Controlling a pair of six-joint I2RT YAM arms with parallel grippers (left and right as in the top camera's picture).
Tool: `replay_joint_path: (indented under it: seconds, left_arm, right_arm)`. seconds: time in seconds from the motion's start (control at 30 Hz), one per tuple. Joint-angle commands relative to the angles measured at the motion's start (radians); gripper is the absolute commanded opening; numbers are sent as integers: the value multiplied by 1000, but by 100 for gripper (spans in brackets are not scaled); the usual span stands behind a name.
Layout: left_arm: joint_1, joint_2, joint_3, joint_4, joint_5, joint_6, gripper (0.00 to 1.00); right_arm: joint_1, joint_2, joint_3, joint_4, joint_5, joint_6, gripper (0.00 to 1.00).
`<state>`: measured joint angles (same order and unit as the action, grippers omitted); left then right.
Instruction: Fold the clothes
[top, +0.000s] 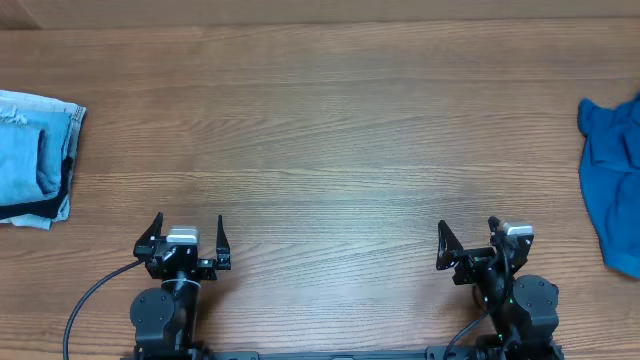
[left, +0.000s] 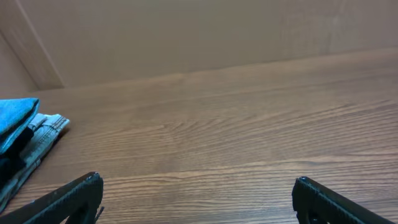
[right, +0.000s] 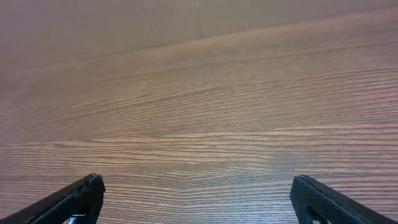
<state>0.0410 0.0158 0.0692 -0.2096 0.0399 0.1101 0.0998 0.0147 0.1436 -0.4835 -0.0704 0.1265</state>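
The teal-blue shirt (top: 612, 180) lies crumpled at the right edge of the counter (top: 330, 130), partly out of frame. It is not yet spread flat, so folding has not begun. At the left edge sits a pale denim stack (top: 35, 158), neatly folded — likely where finished pieces go. Both arms sit at the near edge. The left gripper (top: 189, 222) and right gripper (top: 467, 228) each stand spread wide with nothing between the fingers — ready, I judge, to reach. The right one is nearer the shirt.
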Motion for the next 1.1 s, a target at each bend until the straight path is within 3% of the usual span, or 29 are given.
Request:
replay_joint_path:
  seconds: [0.0, 0.93, 1.07]
  left_arm:
    - [-2, -10, -8, 3, -11, -10, 100]
    - [-2, -10, -8, 2, -11, -10, 100]
    - [-2, -10, -8, 4, -5, -10, 100]
  right_arm:
    - [3, -12, -7, 0, 10, 0, 100]
    - [3, -12, -7, 0, 10, 0, 100]
    - [3, -12, -7, 80, -1, 1, 100]
